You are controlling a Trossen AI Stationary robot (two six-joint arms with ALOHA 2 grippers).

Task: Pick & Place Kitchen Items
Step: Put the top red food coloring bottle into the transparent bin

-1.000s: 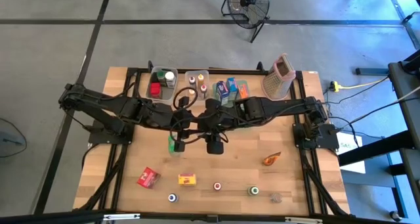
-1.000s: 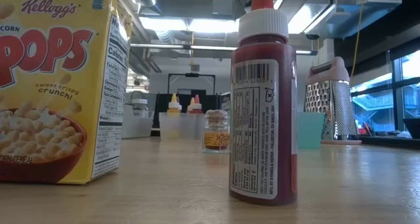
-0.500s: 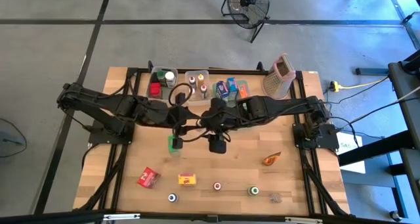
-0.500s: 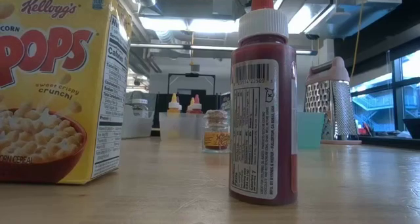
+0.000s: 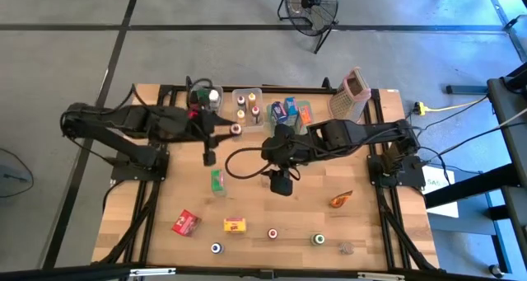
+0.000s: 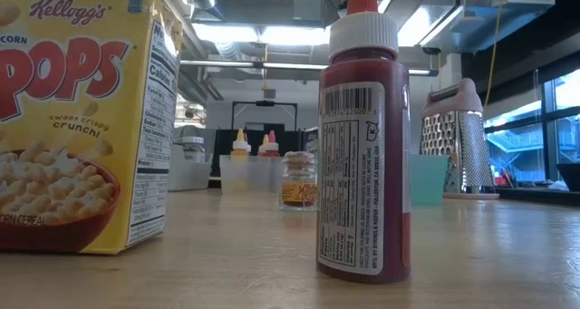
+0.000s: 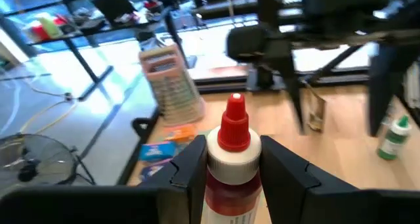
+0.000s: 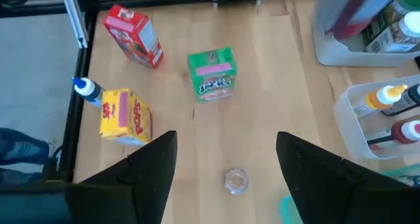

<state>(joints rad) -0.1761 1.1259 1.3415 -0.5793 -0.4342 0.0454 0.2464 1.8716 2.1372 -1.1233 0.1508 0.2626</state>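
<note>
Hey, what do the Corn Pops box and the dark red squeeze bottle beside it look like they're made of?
Corn Pops box: printed cardboard by the look, slightly glossy, with crisp folded edges and flat panels. Squeeze bottle: apparently plastic, translucent dark red body with soft highlights, matte white cap, red nozzle, and a stuck-on paper or film label.

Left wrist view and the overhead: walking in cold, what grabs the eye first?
The left gripper, shut on a red-capped sauce bottle, hovers near the clear bins at the table's back edge. The right gripper hangs open over mid-table, to the right of a green carton. Other cartons and small jars line the front edge.
</note>
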